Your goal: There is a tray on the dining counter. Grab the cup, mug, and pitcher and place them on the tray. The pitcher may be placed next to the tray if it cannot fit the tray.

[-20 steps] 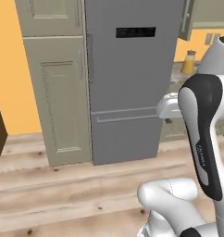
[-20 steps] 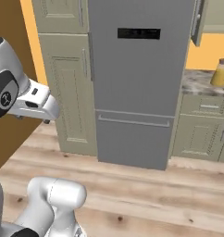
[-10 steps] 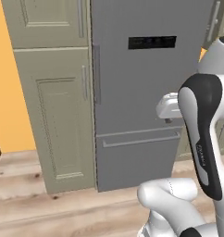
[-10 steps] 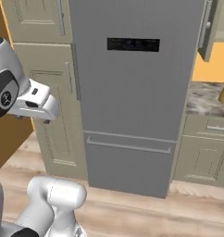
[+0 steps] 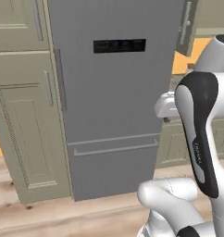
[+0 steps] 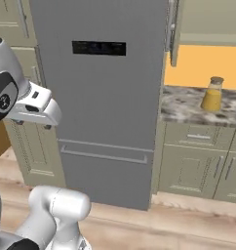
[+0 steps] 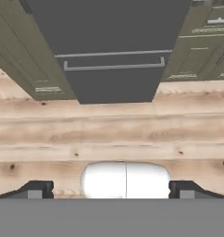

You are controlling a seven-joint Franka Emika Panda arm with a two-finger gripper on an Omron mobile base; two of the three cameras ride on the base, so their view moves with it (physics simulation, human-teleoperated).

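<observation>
Fridge (image 5: 109,102) cut off at the top in both base views, its upper door gone past the edge of the hand view. Pitcher (image 6: 211,94) looks nearly full. Marble counter (image 6: 188,105) cropped at the right edge. Display panel (image 6: 99,48) text unreadable. Tall cabinet (image 5: 26,115) clipped on the left.

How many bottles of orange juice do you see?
1. The pitcher stands on the marble counter right of the grey fridge. Others may be out of view.

Grey fridge (image 5: 109,102) between olive-beige cabinets (image 5: 26,115), orange wall (image 6: 203,61), pale wooden plank floor (image 7: 109,134).
</observation>
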